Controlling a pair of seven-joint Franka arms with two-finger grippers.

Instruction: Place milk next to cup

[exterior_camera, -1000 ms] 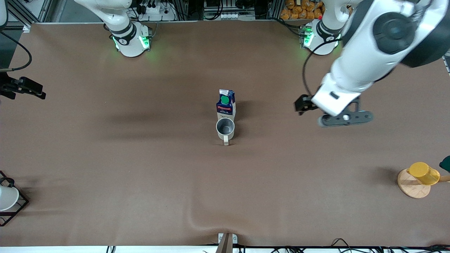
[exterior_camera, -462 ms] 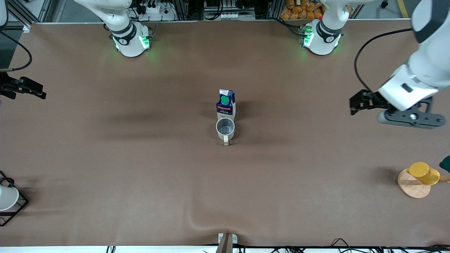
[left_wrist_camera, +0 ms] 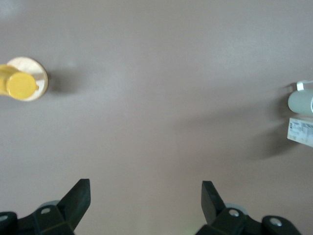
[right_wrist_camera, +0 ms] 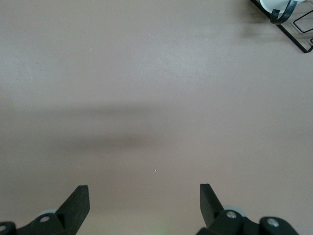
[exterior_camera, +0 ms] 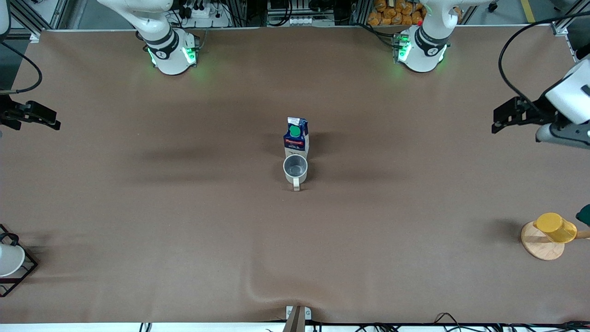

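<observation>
The milk (exterior_camera: 296, 137), a dark blue carton with a green cap, stands upright mid-table. The cup (exterior_camera: 295, 168), an off-white mug with a grey inside, stands right beside it, nearer to the front camera, handle toward that camera. Both show at the edge of the left wrist view, the cup (left_wrist_camera: 301, 102) and the milk's white-grey end (left_wrist_camera: 301, 132). My left gripper (left_wrist_camera: 145, 188) is open and empty, up over bare table at the left arm's end. My right gripper (right_wrist_camera: 144, 193) is open and empty over bare table at the right arm's end, where that arm waits.
A yellow cup (exterior_camera: 555, 227) on a wooden disc stand (exterior_camera: 539, 246) sits at the left arm's end, near the front camera. A white cup (exterior_camera: 9, 259) in a black wire rack (exterior_camera: 27, 269) sits at the right arm's end.
My left arm has swung away from the table's middle toward its own end, gripper empty. The milk, the cup and the right arm have not moved.
</observation>
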